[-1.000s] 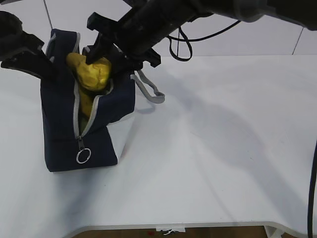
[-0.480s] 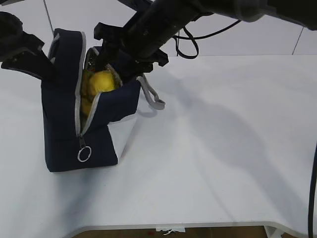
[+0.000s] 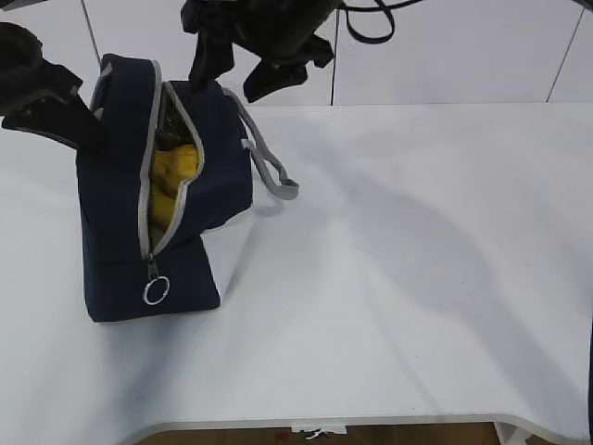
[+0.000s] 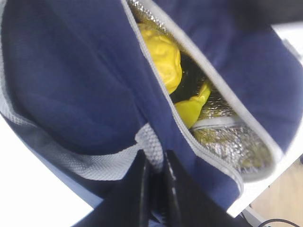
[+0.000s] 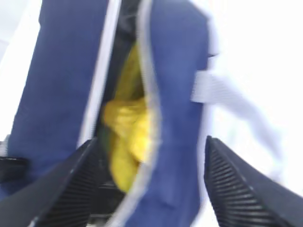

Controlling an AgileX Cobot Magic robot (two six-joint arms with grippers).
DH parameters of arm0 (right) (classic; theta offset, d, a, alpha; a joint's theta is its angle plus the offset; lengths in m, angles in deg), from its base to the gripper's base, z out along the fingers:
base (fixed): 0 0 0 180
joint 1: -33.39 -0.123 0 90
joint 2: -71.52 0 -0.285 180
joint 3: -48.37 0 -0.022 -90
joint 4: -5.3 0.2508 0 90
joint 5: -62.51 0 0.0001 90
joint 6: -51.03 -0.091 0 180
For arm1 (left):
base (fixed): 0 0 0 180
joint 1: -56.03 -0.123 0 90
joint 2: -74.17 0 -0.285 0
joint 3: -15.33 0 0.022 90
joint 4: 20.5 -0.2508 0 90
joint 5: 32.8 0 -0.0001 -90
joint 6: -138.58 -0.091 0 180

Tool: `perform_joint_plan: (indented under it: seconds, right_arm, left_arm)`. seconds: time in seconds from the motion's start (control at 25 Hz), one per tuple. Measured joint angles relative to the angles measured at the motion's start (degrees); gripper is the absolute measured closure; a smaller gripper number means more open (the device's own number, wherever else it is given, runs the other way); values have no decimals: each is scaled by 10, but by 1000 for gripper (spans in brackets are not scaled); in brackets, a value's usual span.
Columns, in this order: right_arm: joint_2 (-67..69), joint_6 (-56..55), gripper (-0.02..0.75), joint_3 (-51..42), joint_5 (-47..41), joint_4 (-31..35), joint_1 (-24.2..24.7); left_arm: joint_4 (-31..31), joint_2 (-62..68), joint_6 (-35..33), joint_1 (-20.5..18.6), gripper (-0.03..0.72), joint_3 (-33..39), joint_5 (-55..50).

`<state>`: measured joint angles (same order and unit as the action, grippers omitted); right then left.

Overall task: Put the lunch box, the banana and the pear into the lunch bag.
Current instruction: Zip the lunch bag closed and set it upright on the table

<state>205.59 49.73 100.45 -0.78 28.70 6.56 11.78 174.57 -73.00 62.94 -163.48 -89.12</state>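
Observation:
The navy lunch bag (image 3: 213,190) stands open on the left of the white table. The lumpy yellow pear (image 3: 178,164) lies inside its opening, and the banana (image 3: 162,209) shows just below it. My right gripper (image 3: 233,76) hangs open and empty above the bag's mouth; in the right wrist view its fingers (image 5: 66,189) straddle the bag (image 5: 175,94) and the yellow pear (image 5: 124,122). My left gripper (image 4: 154,160) is shut on the bag's grey rope handle (image 4: 150,142) and holds the left flap up. The left wrist view shows the pear (image 4: 163,56) and the banana (image 4: 191,109) against the foil lining. I cannot make out the lunch box.
The other grey handle (image 3: 269,167) hangs loose over the bag's right side. The zipper's ring pull (image 3: 154,292) dangles at the front. The white table (image 3: 417,260) stretches to the right, with its front edge near the bottom of the view.
My right gripper let go of the pear and rose clear of the bag. The pear dropped from the bag's mouth down inside it. The left gripper kept its hold.

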Motion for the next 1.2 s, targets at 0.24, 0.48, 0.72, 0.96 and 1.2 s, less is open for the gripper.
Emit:
perform_joint_plan:
  seconds: [0.24,0.48,0.72,0.96,1.2]
  right_arm:
    - [3,-13,220,21,-68,-79,0]
    - [25,-14,220,21,-79,-76,0]
    - [45,-14,238,21,-80,-67,0]
    - [45,-13,628,21,-81,-70,0]
    - [45,-13,736,21,-83,-100,0]
  left_arm:
    - [0,0,0,0,678,0,-1]
    - [5,0,0,0,678,0,0]
    - [10,0,0,0,678,0,1]
    - [17,0,0,0,678,0,1]
    - [110,17,-8,0,678,0,-3]
